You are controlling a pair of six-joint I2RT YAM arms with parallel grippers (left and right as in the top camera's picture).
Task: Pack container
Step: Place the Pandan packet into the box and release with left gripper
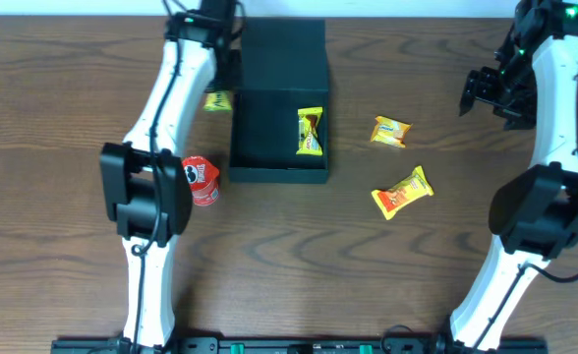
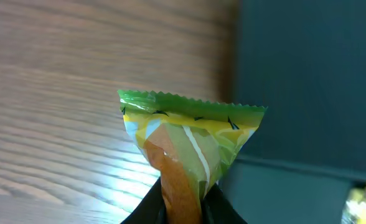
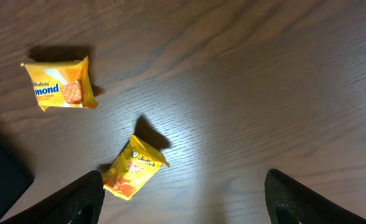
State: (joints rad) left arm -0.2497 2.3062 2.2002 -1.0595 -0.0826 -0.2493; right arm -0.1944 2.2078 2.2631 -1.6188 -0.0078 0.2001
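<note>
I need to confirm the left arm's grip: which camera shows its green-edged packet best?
Left wrist: the green-edged packet fills the frame, pinched at its lower end by the left gripper. Overhead shows only a corner beside the container, under the arm. Right wrist misses it.

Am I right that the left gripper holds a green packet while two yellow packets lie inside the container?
Not quite: the overhead view shows only one yellow packet inside the container; the left gripper does hold the green packet.

The left arm and right arm are showing white tubular links between bulky black joint housings. A green light is glowing near the right wrist, whose fingers are looking matte black.
</note>
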